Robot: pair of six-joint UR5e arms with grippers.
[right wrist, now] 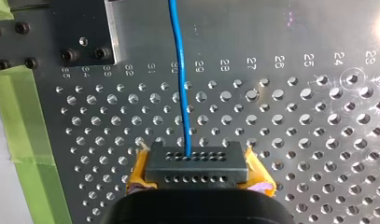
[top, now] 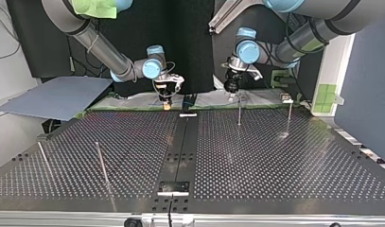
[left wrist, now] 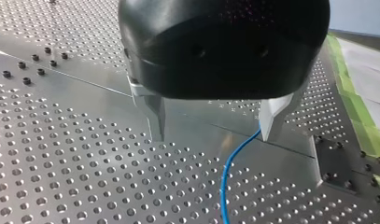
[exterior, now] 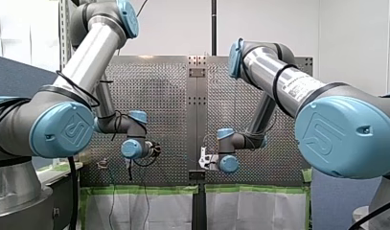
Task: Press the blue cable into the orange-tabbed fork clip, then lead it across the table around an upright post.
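Count: 2 arms, 2 end effectors, 1 blue cable (right wrist: 180,74), 4 upright posts (top: 239,112). The posts are thin metal rods: two stand at the far right of the top view, two lean at its near left. The counter (top: 275,165) is dull metal sheet drilled with a regular grid of round holes. A plain strip runs down its middle, and green tape (right wrist: 33,130) lines its edge. Both end effectors sit at the far edge in the top view, either side of the middle strip. My left end effector (left wrist: 213,135) has a rounded glossy black housing and 2 tapered metal fingers (left wrist: 155,116). They are spread wide with nothing clamped between them. The cable touches the inner side of one finger, then curves down over the counter. My right end effector (right wrist: 199,177) is closed. Its 2 yellow pads (right wrist: 141,175) press on either side of a dark block (right wrist: 197,161), rectangular with 2 rows of small holes. The cable comes out of the block's upper row, so this one has the cable by that block. From there the cable runs straight ahead over the holes, thin, smooth and round, towards a dark plate (right wrist: 61,28) with black screw heads.
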